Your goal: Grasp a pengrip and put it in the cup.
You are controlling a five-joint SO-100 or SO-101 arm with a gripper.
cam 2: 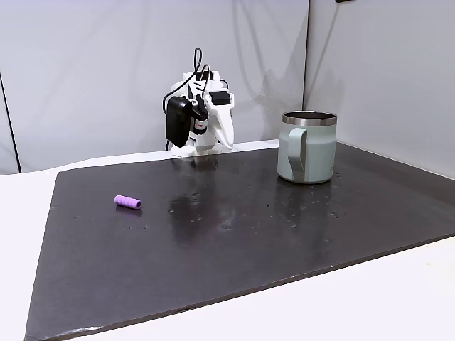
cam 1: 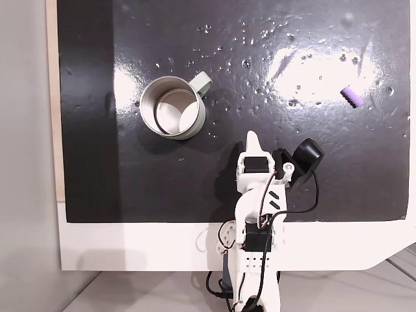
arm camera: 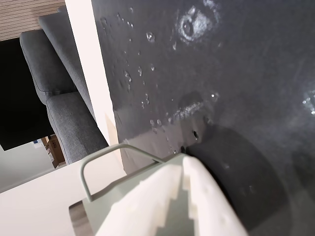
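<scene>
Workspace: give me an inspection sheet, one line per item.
Surface: black mat on a white table, glossy, with scattered small droplets or specks.
Job's things: pengrip lying on its side, bare mat all round it; cup upright, nothing seen inside, far from the pengrip.
Clutter: nothing seen.
Gripper: gripper shut, holding nothing, arm folded near the mat's edge, between cup and pengrip in the fixed view from above.
Cables: black and red wires along the arm, loops at its base.
Surroundings: pale wall; grey sofa in the wrist view.
</scene>
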